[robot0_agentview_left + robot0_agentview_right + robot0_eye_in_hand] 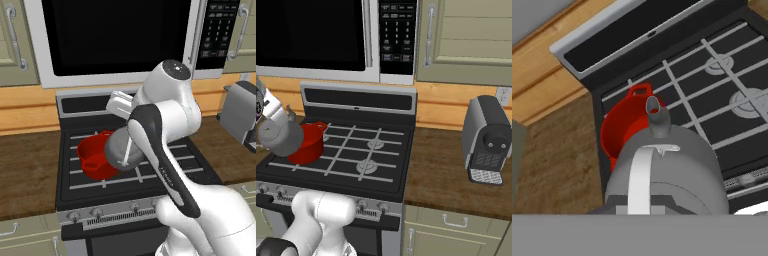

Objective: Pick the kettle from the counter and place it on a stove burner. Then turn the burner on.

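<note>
Squat dull-grey metal kettle (667, 165) carried above the black cooktop's front-left corner, beside the red two-handled pot (95, 152).
The hand is clamped on its thin arched handle (639, 180); rigid, probably light, it may swing.

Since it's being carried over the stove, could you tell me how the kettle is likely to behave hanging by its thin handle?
The kettle, held by its handle, probably swings or tilts easily. Its squat, rounded metal body looks stiff, likely slippery against the red pot.
</note>
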Available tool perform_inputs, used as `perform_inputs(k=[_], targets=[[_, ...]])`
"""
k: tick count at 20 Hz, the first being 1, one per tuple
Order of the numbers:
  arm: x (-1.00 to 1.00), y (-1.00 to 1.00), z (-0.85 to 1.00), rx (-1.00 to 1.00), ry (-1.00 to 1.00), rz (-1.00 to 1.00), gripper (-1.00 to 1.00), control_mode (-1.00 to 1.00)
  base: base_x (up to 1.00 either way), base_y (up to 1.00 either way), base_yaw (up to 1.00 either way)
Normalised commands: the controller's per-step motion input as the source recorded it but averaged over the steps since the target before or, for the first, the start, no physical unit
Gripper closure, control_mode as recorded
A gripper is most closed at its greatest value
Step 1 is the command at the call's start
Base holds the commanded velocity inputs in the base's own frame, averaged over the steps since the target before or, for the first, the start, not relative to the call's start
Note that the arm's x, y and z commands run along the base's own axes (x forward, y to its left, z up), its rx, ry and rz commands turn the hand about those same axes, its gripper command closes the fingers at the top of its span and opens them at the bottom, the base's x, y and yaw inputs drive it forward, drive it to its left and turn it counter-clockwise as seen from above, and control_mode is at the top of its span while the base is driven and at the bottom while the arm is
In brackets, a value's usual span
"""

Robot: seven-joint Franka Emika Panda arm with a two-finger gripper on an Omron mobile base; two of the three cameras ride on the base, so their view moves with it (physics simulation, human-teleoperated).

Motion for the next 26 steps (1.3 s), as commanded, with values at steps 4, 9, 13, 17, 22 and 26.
perform_inputs(k=[4, 9, 13, 17, 22, 26], targets=[[0.01, -1.0, 0.09, 0.0, -0.01, 0.15, 1.0, -1.0, 0.0, 0.0, 0.0], [0.18, -0.98, -0.04, 0.0, 0.01, 0.1, 1.0, -1.0, 0.0, 0.0, 0.0], [0.13, -0.81, -0.01, 0.0, 0.01, 0.01, 1.0, -1.0, 0.0, 0.0, 0.0], [0.01, -0.67, 0.0, 0.0, 0.0, 0.0, 1.0, -1.0, 0.0, 0.0, 0.0], [0.14, -0.43, -0.14, -0.03, 0.07, 0.0, 1.0, -1.0, 0.0, 0.0, 0.0], [0.26, -0.17, -0.12, -0.1, 0.14, 0.0, 1.0, -1.0, 0.0, 0.0, 0.0]])
